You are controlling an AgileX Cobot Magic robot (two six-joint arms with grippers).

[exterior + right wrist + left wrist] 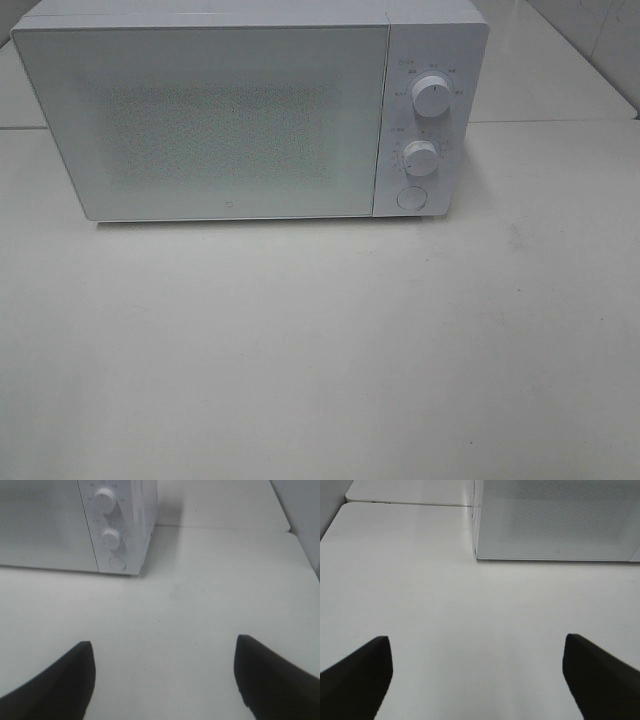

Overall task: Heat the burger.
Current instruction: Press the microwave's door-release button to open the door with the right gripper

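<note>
The burger is out of view in every frame. A white microwave (pixel 230 110) stands at the back of the white table (pixel 320 350) with its door shut; its two knobs and round button sit on the right panel (pixel 425 120). In the left wrist view my left gripper (pixel 477 652) is open, its dark fingers (pixel 362 672) wide apart over bare table, short of the microwave (pixel 555 520). My right gripper (pixel 162 655) is also open over bare table, with the microwave's knob panel (pixel 110 530) ahead. Neither arm shows in the exterior high view.
The tabletop is made of white slabs with seams behind the microwave (pixel 560 122). A grey wall (pixel 305 515) borders the table on the right side. Another table edge (pixel 335 525) shows near the microwave's left corner.
</note>
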